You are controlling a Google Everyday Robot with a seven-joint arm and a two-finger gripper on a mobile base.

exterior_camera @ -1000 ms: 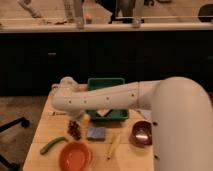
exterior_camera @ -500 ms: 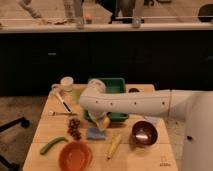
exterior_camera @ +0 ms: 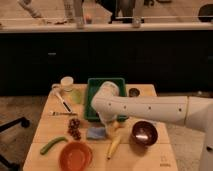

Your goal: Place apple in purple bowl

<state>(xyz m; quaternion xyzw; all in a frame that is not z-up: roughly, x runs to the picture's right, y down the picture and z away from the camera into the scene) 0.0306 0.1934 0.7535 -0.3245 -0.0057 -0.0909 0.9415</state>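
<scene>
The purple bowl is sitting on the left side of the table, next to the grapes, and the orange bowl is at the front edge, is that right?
Not quite. The camera view shows the purple bowl on the right side of the table, away from the grapes. The orange bowl is at the front edge, as you said. The pincer is down near the banana.

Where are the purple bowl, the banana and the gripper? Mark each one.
purple bowl (exterior_camera: pixel 144 133), camera view, on its shiny inside.
banana (exterior_camera: pixel 114 146), camera view, mid-length of the peel.
gripper (exterior_camera: pixel 108 129), camera view, at the arm's tip, above the blue cloth.
</scene>
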